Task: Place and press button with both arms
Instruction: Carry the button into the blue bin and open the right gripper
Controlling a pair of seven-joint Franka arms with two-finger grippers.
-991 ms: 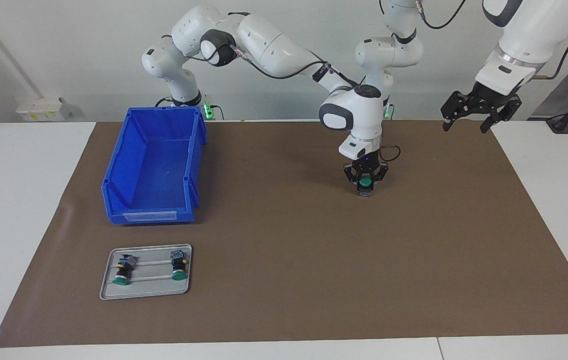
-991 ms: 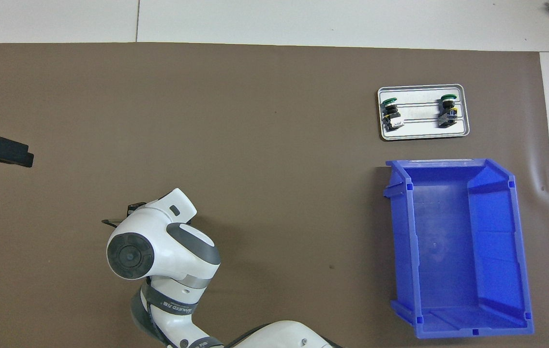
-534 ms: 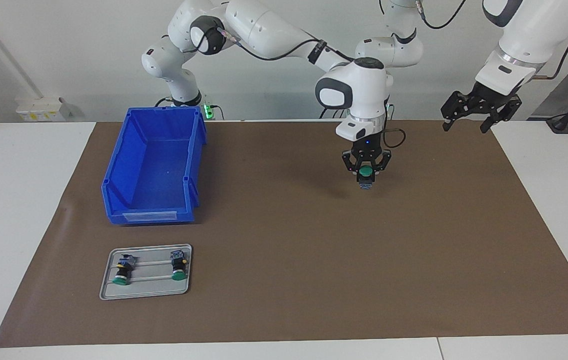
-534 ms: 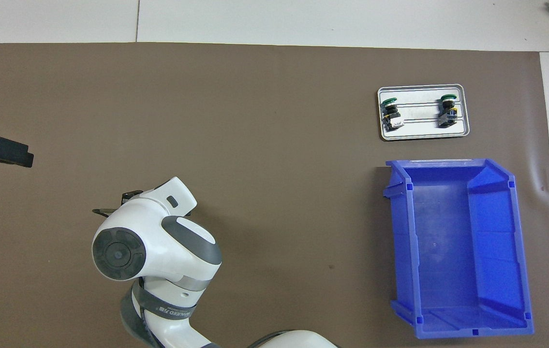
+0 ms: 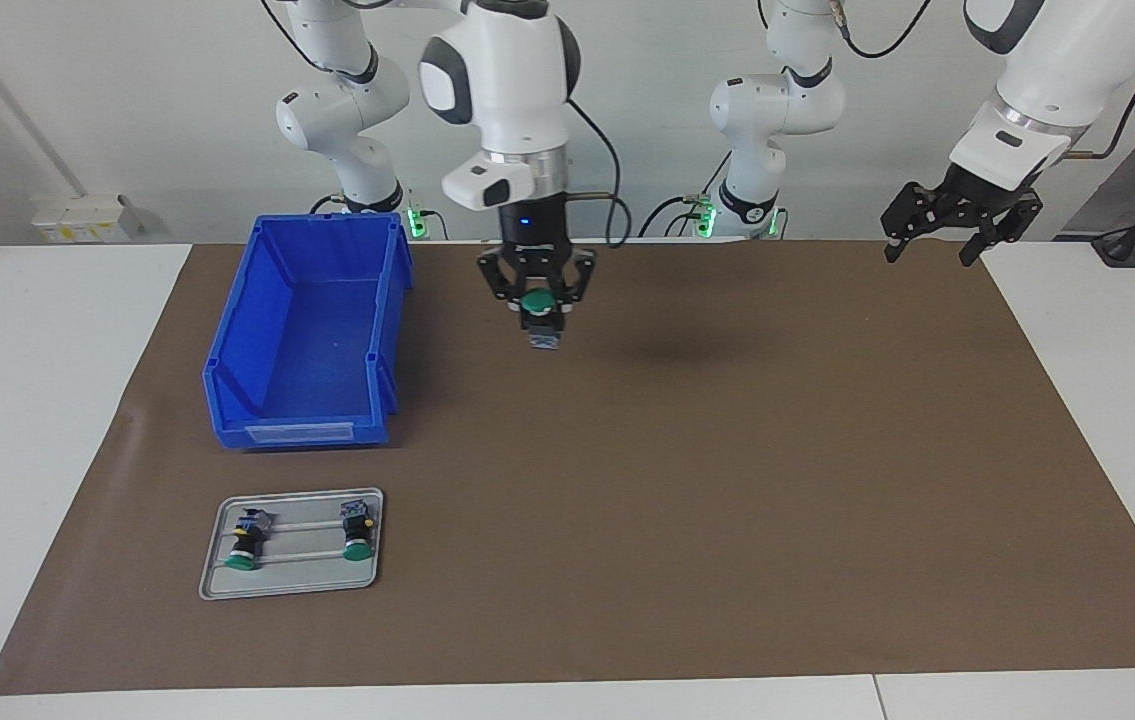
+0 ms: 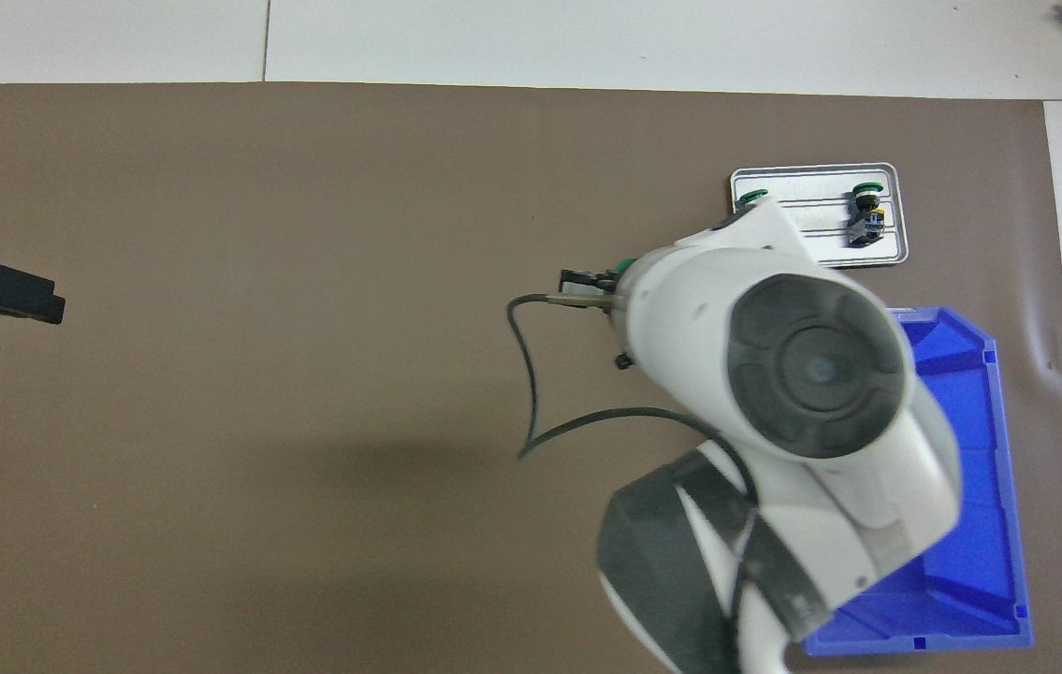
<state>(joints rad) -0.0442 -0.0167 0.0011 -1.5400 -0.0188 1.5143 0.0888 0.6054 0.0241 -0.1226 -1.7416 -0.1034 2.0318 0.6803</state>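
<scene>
Since the earlier frames the right gripper [image 5: 538, 300], clenched on the button [image 5: 538, 303], has swung over the mat beside the bin [image 5: 307, 330], its axis tilted, while the left gripper [image 5: 959, 222] waits open.

A plain brown mat [image 5: 687, 520] covers a white table [image 5: 37, 420]. Upper left of the facing view sits a bright blue bin [image 5: 307, 335]. Lower left lies a silver-grey tray [image 5: 292, 575] with two spare push-buttons [image 5: 249, 538], each with a green cap on a black body. The glossy white right arm [image 5: 507, 90], with dark grey joint covers and black cables, carries a black right gripper [image 5: 538, 290] on the button [image 5: 539, 305], green-capped with a grey-blue block. At upper right, the left gripper [image 5: 957, 220] is black.
</scene>
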